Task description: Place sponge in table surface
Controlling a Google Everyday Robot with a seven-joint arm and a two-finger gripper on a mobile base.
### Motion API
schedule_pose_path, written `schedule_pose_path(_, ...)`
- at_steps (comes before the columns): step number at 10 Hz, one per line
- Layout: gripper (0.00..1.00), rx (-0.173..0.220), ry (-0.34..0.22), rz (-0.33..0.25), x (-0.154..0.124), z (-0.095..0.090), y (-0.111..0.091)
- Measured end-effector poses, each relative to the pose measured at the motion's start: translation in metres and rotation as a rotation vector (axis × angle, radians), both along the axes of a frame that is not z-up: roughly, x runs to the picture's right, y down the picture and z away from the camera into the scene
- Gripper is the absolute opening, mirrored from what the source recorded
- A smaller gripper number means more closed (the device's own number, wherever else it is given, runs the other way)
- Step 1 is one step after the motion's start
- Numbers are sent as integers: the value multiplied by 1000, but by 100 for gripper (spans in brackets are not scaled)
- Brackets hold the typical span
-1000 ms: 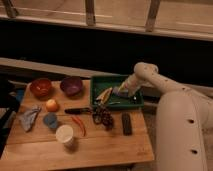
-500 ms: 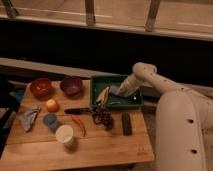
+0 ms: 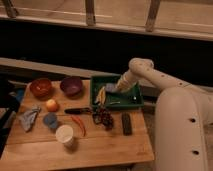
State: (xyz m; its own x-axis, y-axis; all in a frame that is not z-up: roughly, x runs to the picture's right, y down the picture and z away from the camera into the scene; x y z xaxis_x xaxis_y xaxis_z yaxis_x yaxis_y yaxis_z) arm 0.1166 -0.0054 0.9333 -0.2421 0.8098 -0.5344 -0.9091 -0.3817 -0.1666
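Observation:
My gripper [image 3: 112,89] is at the end of the white arm, down inside the green tray [image 3: 131,102] at the back right of the wooden table [image 3: 100,148]. A bluish-grey lump, which may be the sponge [image 3: 109,88], sits right at the gripper's tip at the left of the tray. I cannot tell whether the gripper holds it. A yellow banana [image 3: 101,95] lies in the tray just left of the gripper.
On the table are an orange bowl [image 3: 41,87], a purple bowl [image 3: 71,85], an orange fruit [image 3: 51,105], a blue cloth [image 3: 29,119], a blue cup [image 3: 50,120], a white cup [image 3: 64,135], a knife [image 3: 77,110], a red chili [image 3: 79,124], dark grapes [image 3: 104,117] and a black remote [image 3: 126,123].
The gripper has shifted slightly to the left inside the green tray. The banana has also shifted slightly to the left.

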Motion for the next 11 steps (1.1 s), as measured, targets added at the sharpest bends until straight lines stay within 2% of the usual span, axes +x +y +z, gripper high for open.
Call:
schedule_pose_path(3, 0, 45, 0, -52, -10, -18, -17)
schedule_pose_path(5, 0, 58, -7, -79, -9, -35, -28)
schedule_pose_path(7, 0, 66, -39, -117, -15, -56, -37)
schedule_pose_path(9, 0, 75, -77, -175, -22, -78, -36)
schedule_pose_path(11, 0, 63, -115, -250, -34, -100, -23)
